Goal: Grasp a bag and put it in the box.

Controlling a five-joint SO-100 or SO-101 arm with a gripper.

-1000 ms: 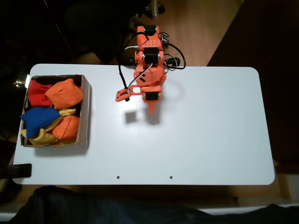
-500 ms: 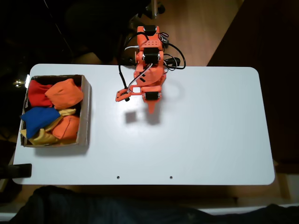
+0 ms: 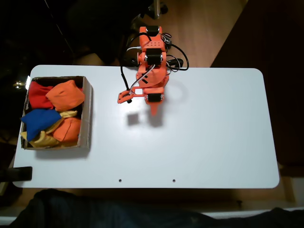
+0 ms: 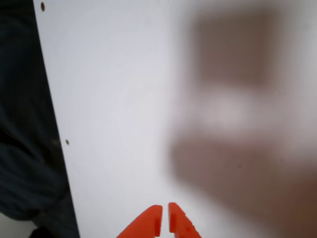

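Bean bags are all sitting in the box (image 3: 88,114) at the left end of the table (image 3: 213,142) in the fixed view, and the bag (image 3: 65,95) I care about, the bright orange one, lies at the far side of the pile, beside a red one (image 3: 38,94), with a blue one (image 3: 35,121) and a second orange bag (image 3: 69,129) nearer. So I'd call this done already. If I had to grab it again: soft, squishy and light from the look of it, so I'd pinch a plump fold from above and let the fabric bunch. My gripper (image 4: 164,218) is pinched nearly shut with nothing in it, parked over bare table near the arm's base, well apart from the box. Surface is smooth white, looks slippery. Room's dim, with wood floor beyond the far edge.
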